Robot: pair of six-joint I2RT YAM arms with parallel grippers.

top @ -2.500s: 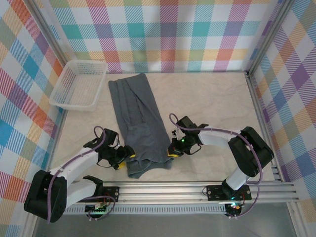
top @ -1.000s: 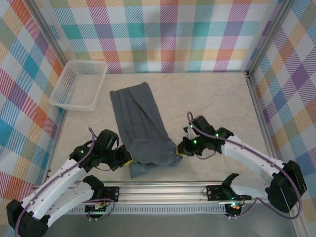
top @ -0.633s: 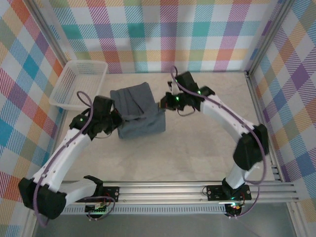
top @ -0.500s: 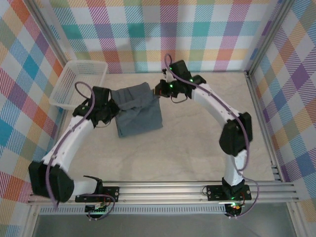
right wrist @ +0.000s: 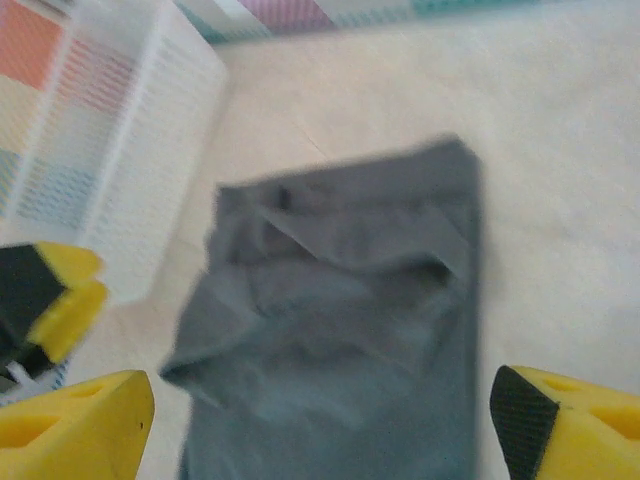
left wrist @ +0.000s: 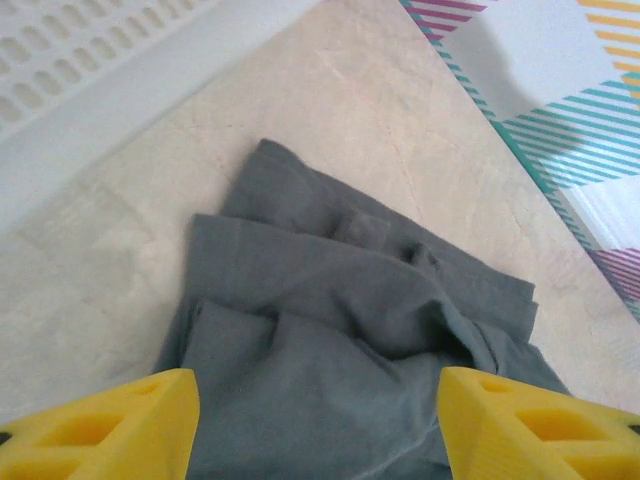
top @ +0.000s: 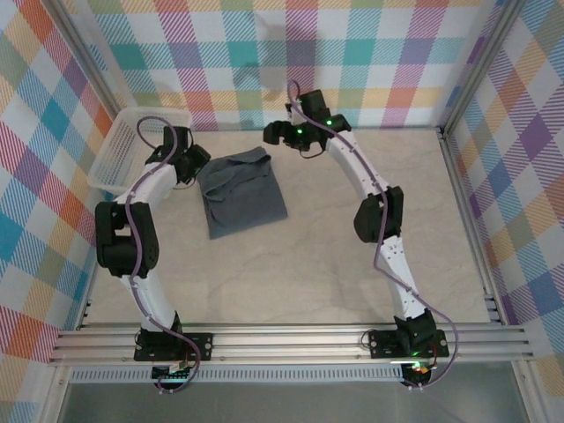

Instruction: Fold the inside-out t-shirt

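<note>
the inside-out t-shirt (top: 245, 196) lies flat on the worktop (top: 370, 256) in its far-left part, doubled over into a compact, roughly oblong bundle of slate blue-grey cloth. its near edge is fairly straight, while its far edge is rumpled, with several layers stepping over one another. from the left wrist camera the t-shirt (left wrist: 350, 330) shows those stacked folds clearly, and a small squarish patch of the same grey sits near the far hem. from the right wrist camera, which is blurred, the t-shirt (right wrist: 340, 340) shows the same creased layers. just beside the garment on its left stands a white plastic basket (top: 123, 150), set in the far-left corner of the worktop; its slotted wall shows in the left wrist view (left wrist: 80, 60) and again in the right wrist view (right wrist: 130, 150). the left gripper (top: 191, 162) hangs at the shirt's far-left corner, between the cloth and the basket. seen from its own wrist, the left gripper (left wrist: 315, 425) has its yellow fingertips spread wide with nothing caught between them. the right gripper (top: 273, 134) sits beyond the shirt's far-right corner, close to the worktop's far edge and apart from the cloth. seen from its own wrist, the right gripper (right wrist: 320, 420) also has its jaws gaping wide and empty-handed. checked, many-coloured walls (top: 370, 53) surround the worktop, and a metal rail (top: 291, 339) runs along its near edge.
</note>
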